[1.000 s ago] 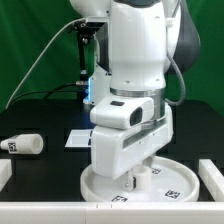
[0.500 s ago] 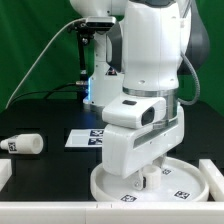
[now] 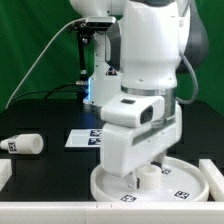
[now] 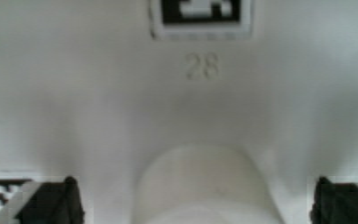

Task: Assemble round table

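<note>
The large round rimmed disc [image 3: 190, 182] lies flat on the black table at the exterior view's lower right. My gripper [image 3: 141, 176] points down over its middle, with the raised round hub [image 3: 148, 178] beside the fingers. In the wrist view the disc's surface [image 4: 87, 110] fills the picture, with a tag [image 4: 202, 12] and the hub [image 4: 202, 180] between my fingers [image 4: 51, 200]. The gripper [image 4: 197, 205] is open wide, with gaps on both sides of the hub. The short thick leg [image 3: 25, 144] lies on its side at the far left. The cross-shaped base is out of view.
The marker board [image 3: 82, 138] lies flat behind the disc. A white block [image 3: 5, 176] stands at the lower left edge and another [image 3: 214, 170] at the lower right, close to the disc's rim. The robot's base and cables stand at the back.
A second ago the arm and the disc were further to the exterior view's left. Both have shifted right. Since half a second ago my gripper has opened wider.
</note>
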Robot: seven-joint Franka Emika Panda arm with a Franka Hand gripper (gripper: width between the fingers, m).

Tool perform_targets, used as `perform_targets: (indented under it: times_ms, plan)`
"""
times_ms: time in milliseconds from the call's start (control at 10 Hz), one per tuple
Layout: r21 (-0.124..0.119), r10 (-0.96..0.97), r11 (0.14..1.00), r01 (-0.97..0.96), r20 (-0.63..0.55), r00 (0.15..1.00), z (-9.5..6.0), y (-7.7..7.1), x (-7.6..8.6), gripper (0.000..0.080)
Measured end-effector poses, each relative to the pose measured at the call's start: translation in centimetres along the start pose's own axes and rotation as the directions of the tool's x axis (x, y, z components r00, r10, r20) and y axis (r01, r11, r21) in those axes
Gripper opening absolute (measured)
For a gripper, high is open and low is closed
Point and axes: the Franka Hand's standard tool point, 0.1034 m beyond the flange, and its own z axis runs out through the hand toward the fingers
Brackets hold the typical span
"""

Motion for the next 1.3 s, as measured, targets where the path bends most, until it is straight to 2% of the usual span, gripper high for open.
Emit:
perform_targets:
  times_ms: [200, 300, 400, 700, 800, 900, 1000, 1100, 1200, 1300]
  plan:
    - [-0.026, -0.048, 0.998, 0.048, 0.032, 0.998, -4.4, -0.1, -4.1, 0.0649]
    - [-0.046, -0.021, 0.999, 0.023, 0.039, 0.999, -6.1, -0.2, -5.3, 0.0649]
    - [-0.067, 0.003, 0.998, -0.001, 0.036, 0.999, -7.5, -0.5, -5.5, 0.0649]
    - [-0.062, -0.005, 0.998, 0.007, 0.037, 0.999, -7.0, -0.7, -5.5, 0.0649]
    - [-0.079, -0.013, 0.997, 0.015, 0.022, 1.0, -6.7, -0.5, -5.6, 0.0649]
    - [-0.101, -0.021, 0.995, 0.02, 0.0, 1.0, -5.2, -1.3, -7.4, 0.0649]
    - [-0.1, -0.069, 0.993, 0.07, 0.011, 0.998, -4.0, -1.9, -10.1, 0.0649]
    - [-0.121, -0.136, 0.983, 0.137, 0.017, 0.991, -2.9, -1.2, -13.3, 0.0649]
    - [-0.125, -0.148, 0.981, 0.151, 0.029, 0.989, -2.0, -0.1, -16.1, 0.0649]
    - [-0.091, -0.103, 0.99, 0.106, 0.039, 0.994, -1.7, 0.1, -17.5, 0.0649]
